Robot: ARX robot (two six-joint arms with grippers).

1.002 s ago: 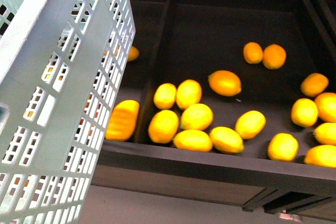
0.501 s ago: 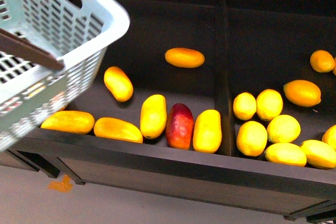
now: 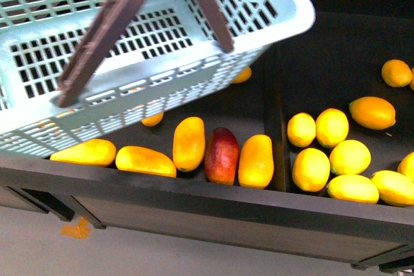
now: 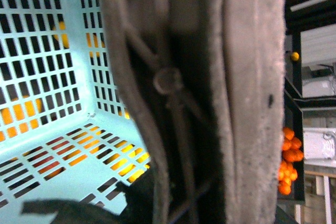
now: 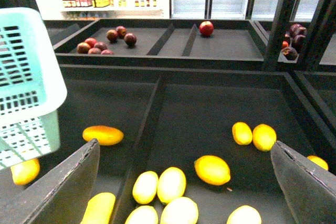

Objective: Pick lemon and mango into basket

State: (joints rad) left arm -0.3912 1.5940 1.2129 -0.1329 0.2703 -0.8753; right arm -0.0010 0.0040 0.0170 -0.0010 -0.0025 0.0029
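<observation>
Two compartments split the black bin [image 3: 194, 206] in front of me. Above the left-hand one hangs the aqua basket [image 3: 162, 88], tilted, its rim pinched in the left end effector [image 4: 189, 103]. The right end effector [image 5: 184, 145] gapes wide over the lemons [image 3: 310, 169]. Mangoes [image 3: 255, 159] (one red) lie below the basket, across the divider from the lemons.
</observation>
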